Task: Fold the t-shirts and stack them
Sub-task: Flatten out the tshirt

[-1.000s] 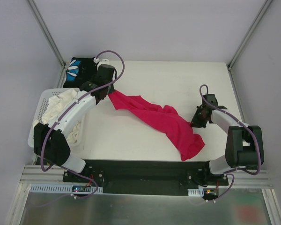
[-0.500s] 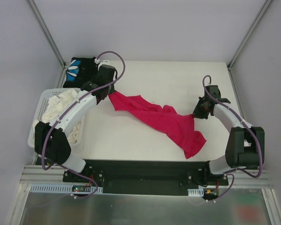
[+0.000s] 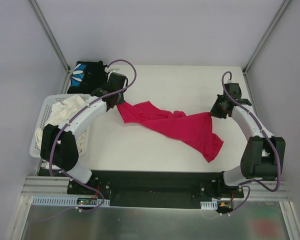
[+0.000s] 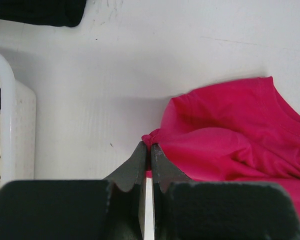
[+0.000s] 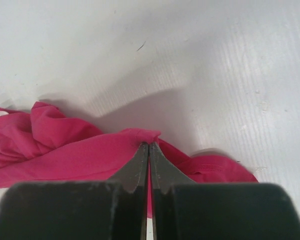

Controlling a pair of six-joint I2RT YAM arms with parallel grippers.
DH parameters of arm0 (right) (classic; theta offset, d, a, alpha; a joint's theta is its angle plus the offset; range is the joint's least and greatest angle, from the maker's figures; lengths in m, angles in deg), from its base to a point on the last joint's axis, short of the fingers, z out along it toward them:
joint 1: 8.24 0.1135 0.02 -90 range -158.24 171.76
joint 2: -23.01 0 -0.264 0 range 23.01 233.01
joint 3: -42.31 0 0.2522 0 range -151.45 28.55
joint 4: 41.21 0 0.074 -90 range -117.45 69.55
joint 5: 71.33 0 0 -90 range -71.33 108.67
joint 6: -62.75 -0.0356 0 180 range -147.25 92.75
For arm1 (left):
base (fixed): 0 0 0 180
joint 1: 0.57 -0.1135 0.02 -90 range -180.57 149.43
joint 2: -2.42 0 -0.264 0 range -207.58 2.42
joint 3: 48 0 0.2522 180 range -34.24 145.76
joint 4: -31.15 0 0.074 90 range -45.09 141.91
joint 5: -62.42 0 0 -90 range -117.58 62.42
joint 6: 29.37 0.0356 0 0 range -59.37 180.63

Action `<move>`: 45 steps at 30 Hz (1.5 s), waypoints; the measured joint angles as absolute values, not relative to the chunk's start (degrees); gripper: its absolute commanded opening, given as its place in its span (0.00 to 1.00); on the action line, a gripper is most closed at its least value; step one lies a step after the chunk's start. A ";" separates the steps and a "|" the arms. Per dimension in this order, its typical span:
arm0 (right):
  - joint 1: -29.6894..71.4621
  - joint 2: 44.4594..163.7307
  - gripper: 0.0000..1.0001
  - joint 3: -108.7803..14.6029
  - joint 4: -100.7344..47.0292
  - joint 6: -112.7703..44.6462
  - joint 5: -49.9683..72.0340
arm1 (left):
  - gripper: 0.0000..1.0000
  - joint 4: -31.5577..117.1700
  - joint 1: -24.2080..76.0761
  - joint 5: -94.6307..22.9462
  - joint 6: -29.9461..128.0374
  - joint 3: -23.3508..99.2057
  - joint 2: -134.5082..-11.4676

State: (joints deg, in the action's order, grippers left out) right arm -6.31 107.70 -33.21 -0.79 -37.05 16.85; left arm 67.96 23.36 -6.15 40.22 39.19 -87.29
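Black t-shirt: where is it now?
In the top view, the black t-shirt lies at the far left corner of the table, just beyond the white basket and left of the left hand.

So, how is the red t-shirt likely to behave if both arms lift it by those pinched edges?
Probably floppy: the red t-shirt lies rumpled in folds between the left gripper and right gripper, so its middle should sag. Likely light: the cloth looks thin, with only a small tuck in each pinch.

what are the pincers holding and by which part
Both hold the red t-shirt: the left pincer pinches a bunched edge at its left end, the right pincer a bunched edge at its right end.
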 measured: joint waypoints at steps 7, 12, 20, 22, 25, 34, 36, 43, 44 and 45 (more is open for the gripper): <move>-7.77 107.07 0.01 -33.26 -0.51 -37.01 19.87 | 0.00 67.89 23.36 -6.28 40.22 39.19 -87.29; -7.86 106.67 0.01 -33.23 -0.53 -37.03 19.82 | 0.00 67.89 23.36 -6.28 40.22 39.19 -87.38; -7.84 106.63 0.05 -30.92 -1.19 -37.01 19.38 | 0.00 67.87 23.36 -6.33 40.16 39.19 -87.49; -7.64 106.65 0.15 -30.09 -1.19 -36.98 19.36 | 0.00 67.87 23.36 -6.37 40.13 39.19 -87.49; -7.33 106.65 0.22 -29.06 -1.23 -36.81 19.36 | 0.00 67.87 23.36 -6.37 40.11 39.19 -87.49; -5.74 106.26 0.33 -28.29 -1.03 -36.61 19.41 | 0.00 67.85 23.36 -6.35 40.11 39.19 -87.49; -5.72 105.84 0.34 -27.90 -1.06 -36.59 19.41 | 0.00 67.85 23.36 -6.35 40.13 39.19 -87.49; -5.56 105.45 0.34 -24.23 -2.37 -36.64 19.56 | 0.00 67.87 23.36 -6.33 40.18 39.19 -87.49; -5.56 106.15 0.35 -24.05 -2.67 -36.68 19.56 | 0.00 67.87 23.36 -6.33 40.18 39.19 -87.49; -5.56 107.04 0.34 -24.05 -3.24 -36.70 19.52 | 0.00 67.85 23.36 -6.33 40.20 39.21 -87.49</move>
State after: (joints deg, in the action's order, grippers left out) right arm -5.56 107.04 -24.05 -3.24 -36.70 19.52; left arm 67.85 23.36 -6.33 40.20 39.21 -87.49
